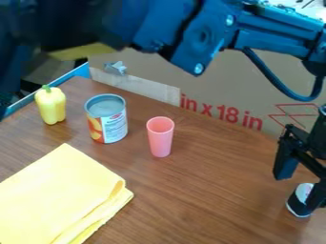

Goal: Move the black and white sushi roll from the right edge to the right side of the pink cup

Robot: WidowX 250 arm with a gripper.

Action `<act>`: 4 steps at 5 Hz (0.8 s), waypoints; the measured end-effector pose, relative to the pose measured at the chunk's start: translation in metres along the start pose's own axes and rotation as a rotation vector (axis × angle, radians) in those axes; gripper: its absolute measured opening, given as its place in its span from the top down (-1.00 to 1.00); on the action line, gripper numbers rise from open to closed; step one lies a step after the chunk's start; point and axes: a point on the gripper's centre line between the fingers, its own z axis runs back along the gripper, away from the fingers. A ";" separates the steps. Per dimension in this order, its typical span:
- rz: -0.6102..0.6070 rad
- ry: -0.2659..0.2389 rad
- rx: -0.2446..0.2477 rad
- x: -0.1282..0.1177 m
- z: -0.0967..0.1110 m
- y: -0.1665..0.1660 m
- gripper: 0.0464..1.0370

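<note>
A folded yellow cloth [60, 195] lies nearest the camera on the wood-grain table [197, 205], its layers showing along the right-hand edge; the folding probably keeps it compact and flat. Beyond it, the labelled tin can [107, 119] stands upright, its flat base giving it a steady footing. The yellow toy bell pepper [51, 105] is to the left of the can, apart from it, set on its end with the green stem up. On the can's other side, a tapered pink cup [160, 137] rests on its narrower base, mouth upward. Behind them runs a cardboard panel [223, 90], with a metal clip [116, 68] low on its face, perhaps there to pin it in place.

The arm [191, 35] spans the top of the view, and the black pincer [297, 192] hangs low at the right edge. Its fingers are spread well apart. Just beside them, partly hidden behind the nearer finger, is a small dark cylindrical container [297, 207] with a pale patch. It does not look clamped; whether that finger touches it cannot be told, nor can its exact tilt.
</note>
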 end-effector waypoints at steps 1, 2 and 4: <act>0.000 0.031 -0.002 0.001 -0.006 0.000 -0.93; -0.004 0.031 -0.024 0.001 -0.009 -0.004 -0.93; -0.002 0.046 -0.040 -0.002 -0.013 -0.006 -0.92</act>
